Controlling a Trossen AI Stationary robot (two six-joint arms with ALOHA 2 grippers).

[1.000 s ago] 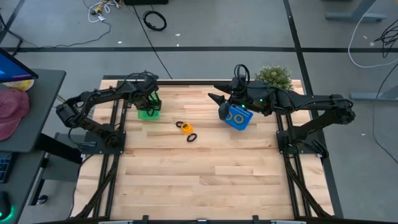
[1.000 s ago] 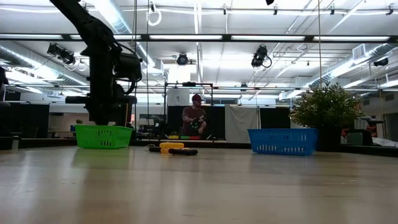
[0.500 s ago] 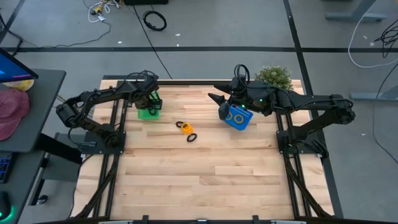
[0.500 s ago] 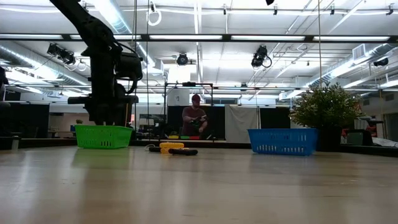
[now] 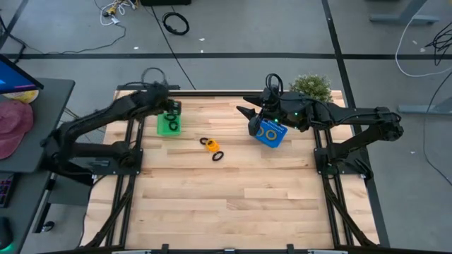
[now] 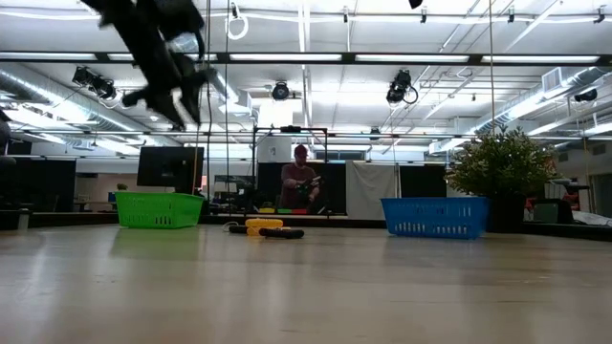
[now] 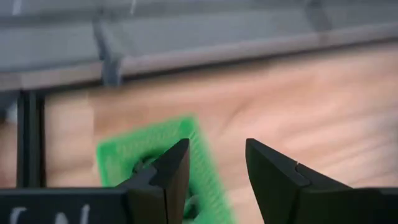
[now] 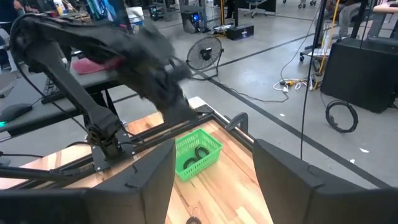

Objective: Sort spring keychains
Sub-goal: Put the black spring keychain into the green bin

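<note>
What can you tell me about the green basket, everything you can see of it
The green basket is a small, open-topped rectangular bin of bright green plastic mesh. It sits upright on the wooden table near the far left edge, its walls flaring slightly toward the rim. Black spring keychains lie inside it. The left claw is rising, part open, above it without touching, and nothing else touches it.

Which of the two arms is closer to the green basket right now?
Left. The left gripper is rising, part open, well above the green basket, at the table's far edge. The right gripper waits open by the blue basket, well across the table.
</note>
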